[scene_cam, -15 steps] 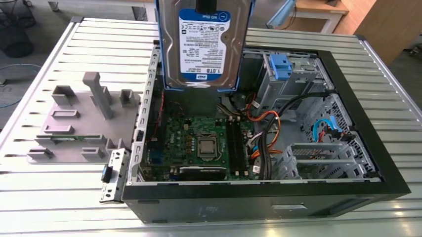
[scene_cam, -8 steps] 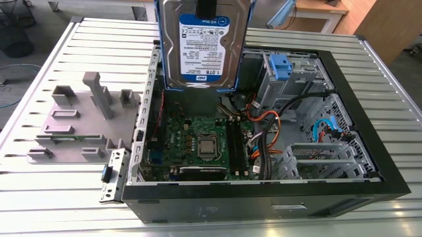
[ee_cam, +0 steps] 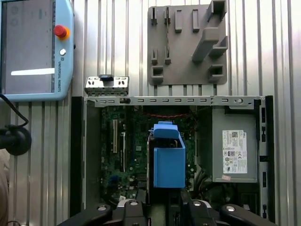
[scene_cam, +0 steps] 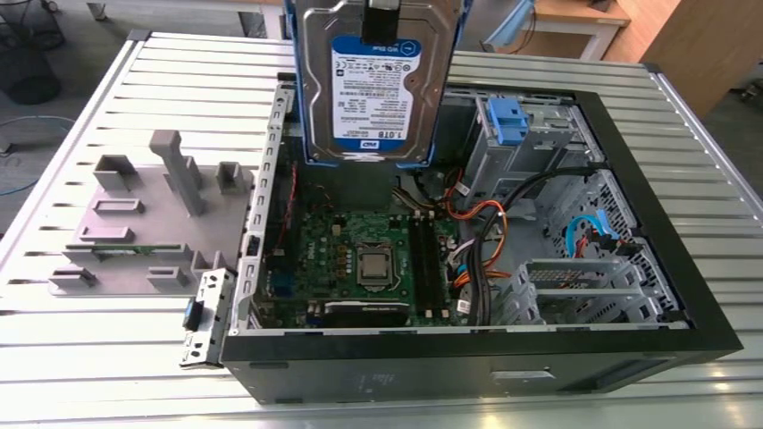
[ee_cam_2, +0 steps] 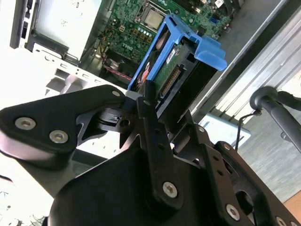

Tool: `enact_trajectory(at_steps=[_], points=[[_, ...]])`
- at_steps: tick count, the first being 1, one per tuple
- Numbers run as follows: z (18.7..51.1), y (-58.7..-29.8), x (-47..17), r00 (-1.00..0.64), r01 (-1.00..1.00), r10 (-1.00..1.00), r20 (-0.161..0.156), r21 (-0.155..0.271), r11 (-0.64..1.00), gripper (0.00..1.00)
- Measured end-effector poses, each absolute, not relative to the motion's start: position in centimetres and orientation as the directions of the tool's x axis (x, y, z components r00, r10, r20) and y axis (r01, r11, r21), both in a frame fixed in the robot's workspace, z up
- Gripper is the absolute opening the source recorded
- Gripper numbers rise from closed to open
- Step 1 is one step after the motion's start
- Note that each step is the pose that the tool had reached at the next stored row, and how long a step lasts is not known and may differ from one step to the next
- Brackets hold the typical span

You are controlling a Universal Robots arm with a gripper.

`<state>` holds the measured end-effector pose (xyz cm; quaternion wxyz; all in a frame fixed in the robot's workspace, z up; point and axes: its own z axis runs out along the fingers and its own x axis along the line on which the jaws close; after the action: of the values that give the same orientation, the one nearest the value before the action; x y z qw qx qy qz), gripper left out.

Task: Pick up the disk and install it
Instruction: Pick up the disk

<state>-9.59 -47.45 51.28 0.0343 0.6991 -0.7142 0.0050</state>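
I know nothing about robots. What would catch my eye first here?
The disk, silver in a blue carrier, hangs upright in the gripper above the open computer case, with its label facing the exterior view. Below it lies the green motherboard. On the exterior view's left, a grey fixture plate sits on the ribbed metal table.
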Motion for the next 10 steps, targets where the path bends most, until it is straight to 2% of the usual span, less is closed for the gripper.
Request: enact_trajectory(at_steps=[10], points=[[51.21, -47.68, -9.24, -0.02, -0.999, -0.998, 0.054, 0.041, 0.022, 0.35]])
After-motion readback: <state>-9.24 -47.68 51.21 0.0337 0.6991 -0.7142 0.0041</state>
